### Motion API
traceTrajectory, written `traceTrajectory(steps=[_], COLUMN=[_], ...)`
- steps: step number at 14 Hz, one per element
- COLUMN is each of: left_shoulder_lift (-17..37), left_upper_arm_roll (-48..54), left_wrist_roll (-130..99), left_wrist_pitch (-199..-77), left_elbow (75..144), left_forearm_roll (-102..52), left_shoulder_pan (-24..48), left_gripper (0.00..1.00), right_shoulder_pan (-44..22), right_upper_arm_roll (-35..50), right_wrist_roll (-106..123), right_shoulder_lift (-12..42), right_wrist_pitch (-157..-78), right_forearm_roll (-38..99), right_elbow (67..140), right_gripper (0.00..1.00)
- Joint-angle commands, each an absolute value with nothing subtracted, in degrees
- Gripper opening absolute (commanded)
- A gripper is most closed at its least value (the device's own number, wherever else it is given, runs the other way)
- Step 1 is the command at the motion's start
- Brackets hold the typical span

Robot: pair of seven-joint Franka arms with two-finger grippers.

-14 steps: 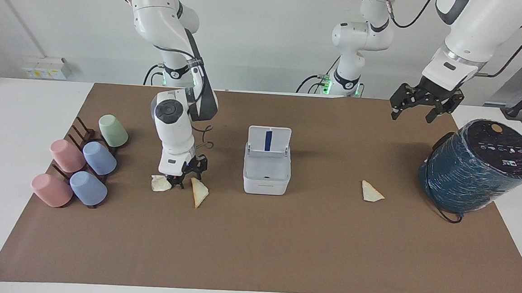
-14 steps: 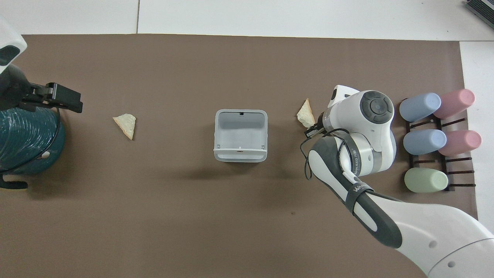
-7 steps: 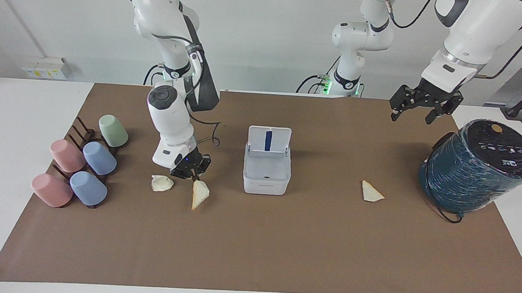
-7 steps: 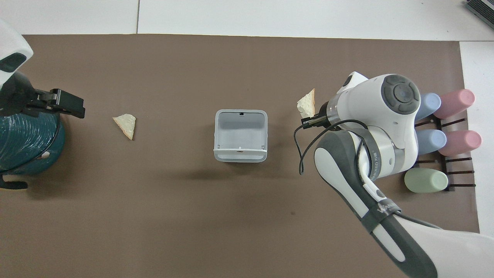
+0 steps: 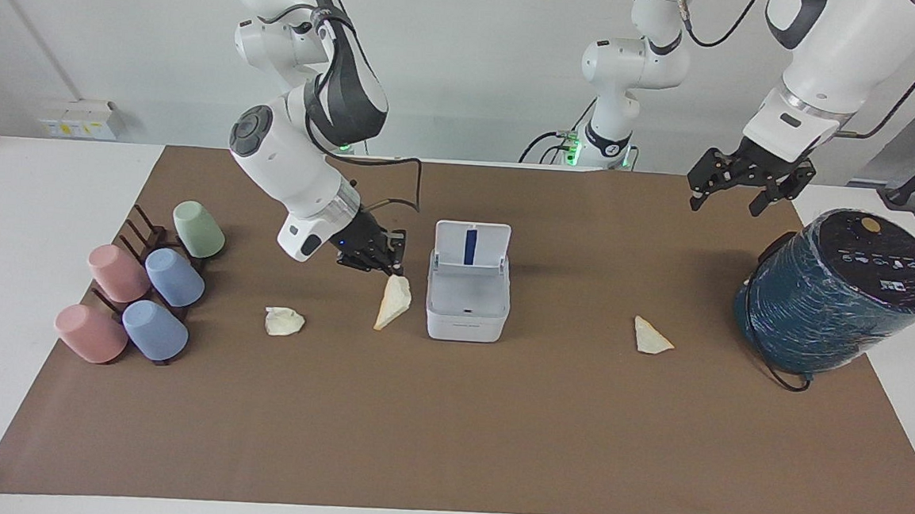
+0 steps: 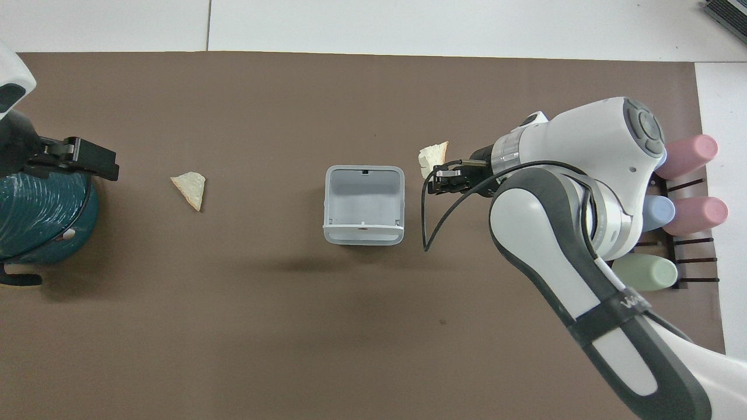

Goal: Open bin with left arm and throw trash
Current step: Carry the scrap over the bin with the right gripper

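Note:
The white bin [image 5: 466, 305] stands mid-mat with its lid [image 5: 471, 247] up, blue strip showing; in the overhead view the bin [image 6: 363, 204] looks empty. My right gripper [image 5: 389, 267] is shut on a cream triangle scrap [image 5: 393, 302] that hangs in the air just beside the bin, toward the right arm's end; the gripper [image 6: 436, 178] and scrap [image 6: 432, 158] also show from overhead. The lumpy wad [image 5: 283, 322] lies on the mat. A second triangle [image 5: 650, 337] [image 6: 189, 186] lies toward the left arm's end. My left gripper [image 5: 733, 198] waits open, raised by the teal cylinder.
A big dark teal cylinder [image 5: 840, 292] with a black top stands at the left arm's end of the mat. A rack of pastel cups [image 5: 141, 293] sits at the right arm's end. The brown mat [image 5: 447, 431] covers the table.
My right gripper closed on the triangle scrap beside the wad, lifted it off the mat and carried it toward the bin. The left gripper stayed in place.

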State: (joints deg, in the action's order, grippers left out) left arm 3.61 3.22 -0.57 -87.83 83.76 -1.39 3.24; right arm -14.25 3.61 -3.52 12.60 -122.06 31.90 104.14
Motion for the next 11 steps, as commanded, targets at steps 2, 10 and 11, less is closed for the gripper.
traceTrajectory(steps=[2, 10, 11], left_shoulder_lift=[1.0, -0.9, -0.9], left_upper_arm_roll=[3.5, 3.5, 3.4], left_wrist_roll=[0.3, 0.4, 0.4], left_wrist_pitch=[-91.8, -96.1, -96.1], left_elbow=[88.3, 93.1, 93.1], left_forearm_roll=[-0.4, -0.7, -0.7], left_shoulder_pan=[2.9, 2.8, 2.8], left_gripper=[1.0, 1.0, 1.0], right_shoulder_pan=[-18.3, -21.0, -21.0], right_upper_arm_roll=[4.3, 4.4, 4.4], right_wrist_roll=[-1.8, 18.3, 22.1], right_shoulder_lift=[13.3, 13.2, 13.7], right_wrist_pitch=[-124.8, -125.2, -125.7], right_forearm_roll=[31.0, 30.5, 30.3], right_elbow=[103.1, 104.2, 104.2], right_gripper=[0.0, 0.0, 0.0])
